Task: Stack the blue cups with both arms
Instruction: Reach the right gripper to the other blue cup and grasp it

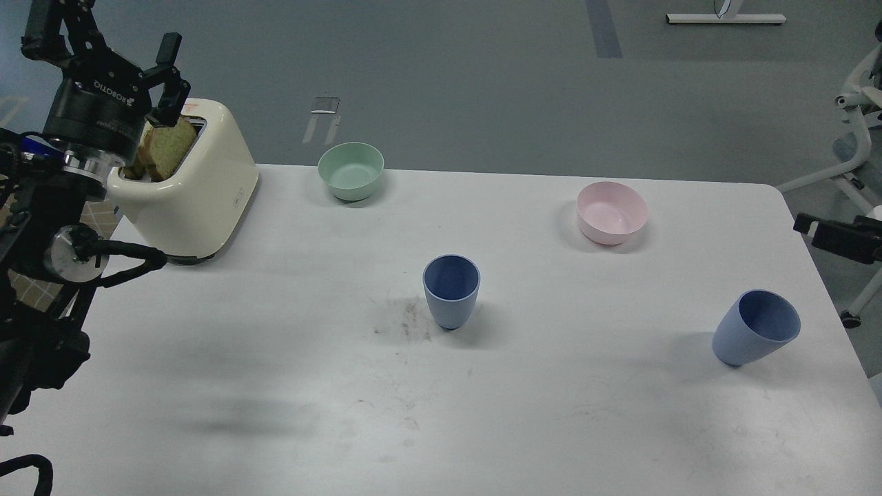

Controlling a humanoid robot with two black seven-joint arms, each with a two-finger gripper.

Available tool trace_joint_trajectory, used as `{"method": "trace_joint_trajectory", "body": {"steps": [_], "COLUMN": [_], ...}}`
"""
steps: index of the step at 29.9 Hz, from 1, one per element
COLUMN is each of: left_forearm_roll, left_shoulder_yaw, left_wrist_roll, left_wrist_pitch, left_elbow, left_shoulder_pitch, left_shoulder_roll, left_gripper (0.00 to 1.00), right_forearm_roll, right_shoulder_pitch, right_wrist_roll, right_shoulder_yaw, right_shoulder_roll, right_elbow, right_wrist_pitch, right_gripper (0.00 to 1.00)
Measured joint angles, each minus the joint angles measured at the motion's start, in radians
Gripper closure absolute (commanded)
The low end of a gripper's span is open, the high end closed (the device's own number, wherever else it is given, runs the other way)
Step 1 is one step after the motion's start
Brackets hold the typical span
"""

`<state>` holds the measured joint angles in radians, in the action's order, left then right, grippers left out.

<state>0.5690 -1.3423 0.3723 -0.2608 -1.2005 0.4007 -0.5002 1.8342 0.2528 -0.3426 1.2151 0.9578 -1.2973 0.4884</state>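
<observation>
One blue cup (451, 293) stands upright in the middle of the white table (275, 386). A second blue cup (756, 337) stands near the right edge and looks tilted to the right. My left gripper (109, 52) is open and empty, high at the far left beside the toaster, far from both cups. A black part of my right arm (837, 238) comes in at the right edge, above and behind the right cup. Its fingers cannot be told apart.
A cream toaster (193, 200) with bread slices stands at the back left, close to my left gripper. A pale green bowl (351, 171) sits at the back centre and a pale pink bowl (612, 212) at the back right. A white chair base (854, 179) stands beyond the table's right edge.
</observation>
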Motion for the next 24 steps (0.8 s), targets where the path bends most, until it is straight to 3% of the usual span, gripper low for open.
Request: {"method": "trace_joint_trajectory", "body": {"steps": [14,24], "left_forearm_roll": [0.002,0.002], "left_shoulder_yaw": [0.001,0.0], "left_wrist_roll": [0.0,0.0], "left_wrist_pitch": [0.0,0.0], "left_elbow": [-0.002,-0.011], "left_shoulder_pitch": [0.001,0.001], "left_shoulder_roll": [0.005,-0.002], "left_gripper": [0.02,0.02], "right_forearm_roll": [0.168,0.18], "right_shoulder_pitch": [0.077,0.078], "right_wrist_roll": [0.015,0.016], "right_shoulder_yaw": [-0.189,-0.19], "right_shoulder_roll": [-0.091,-0.049], "right_elbow": [-0.021,-0.028], "right_wrist_pitch": [0.0,0.0], "right_gripper": [0.01,0.01]}}
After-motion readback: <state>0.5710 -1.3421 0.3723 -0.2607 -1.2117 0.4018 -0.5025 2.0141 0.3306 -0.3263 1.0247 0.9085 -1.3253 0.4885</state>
